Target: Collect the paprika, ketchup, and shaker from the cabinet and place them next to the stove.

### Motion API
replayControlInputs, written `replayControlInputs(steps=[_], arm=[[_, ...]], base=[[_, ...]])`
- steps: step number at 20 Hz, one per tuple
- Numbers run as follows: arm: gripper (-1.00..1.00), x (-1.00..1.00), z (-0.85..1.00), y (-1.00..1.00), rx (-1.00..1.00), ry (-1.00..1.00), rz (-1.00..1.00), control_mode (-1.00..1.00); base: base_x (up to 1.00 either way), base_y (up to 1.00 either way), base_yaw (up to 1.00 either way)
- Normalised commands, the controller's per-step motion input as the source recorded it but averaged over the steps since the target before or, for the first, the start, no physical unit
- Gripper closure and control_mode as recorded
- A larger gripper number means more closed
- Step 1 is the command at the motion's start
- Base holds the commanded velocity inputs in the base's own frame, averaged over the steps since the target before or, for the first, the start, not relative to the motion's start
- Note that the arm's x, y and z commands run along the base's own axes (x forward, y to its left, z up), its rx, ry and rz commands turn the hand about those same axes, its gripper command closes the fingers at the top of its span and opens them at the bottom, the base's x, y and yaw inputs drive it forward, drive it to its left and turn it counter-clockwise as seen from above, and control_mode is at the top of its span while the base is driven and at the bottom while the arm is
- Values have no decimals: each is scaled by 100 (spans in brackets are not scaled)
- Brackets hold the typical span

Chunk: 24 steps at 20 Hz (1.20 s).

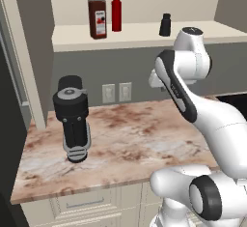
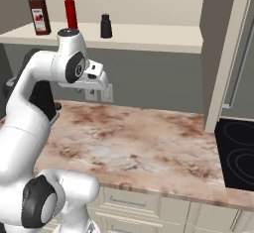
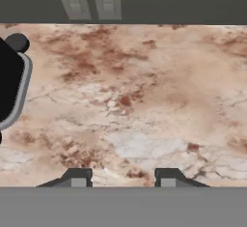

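Observation:
On the cream cabinet shelf [image 1: 140,32] the paprika [image 1: 97,16], a dark square jar with a black cap, stands beside the slim red ketchup [image 1: 116,13]. The small black shaker [image 1: 165,25] stands alone further right. From the right base view the order is the same: paprika [image 2: 38,14], ketchup [image 2: 71,13], shaker [image 2: 105,26]. My gripper [image 3: 122,178] hangs well below the shelf and looks down at the marble counter [image 3: 144,100]. Its fingertips stand apart with nothing between them. The stove [image 2: 239,152] shows as a black corner at the right.
A large black-and-silver appliance [image 1: 72,120] stands on the counter's left part, its edge [image 3: 12,76] at the left of the hand view. Two wall outlets [image 1: 117,92] sit on the grey backsplash. A tall cabinet side panel [image 2: 221,53] is at the right end of the shelf.

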Motion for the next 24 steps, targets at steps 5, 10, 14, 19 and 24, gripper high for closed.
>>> replayControlInputs(steps=[5, 10, 14, 19, 24], arm=[[-100, -47, 0, 4, 0, -28, 2, -100], [-100, -62, 38, -6, 0, -68, 5, -100], [-100, -21, 79, -12, 0, -56, 0, -100], [-100, -2, 96, -22, 0, -33, -6, -100], [-100, 15, 92, -5, 0, -29, -6, -100]], base=[[0, 0, 0], [0, 0, 0], [0, 0, 0], [0, 0, 0], [0, 0, 0]])
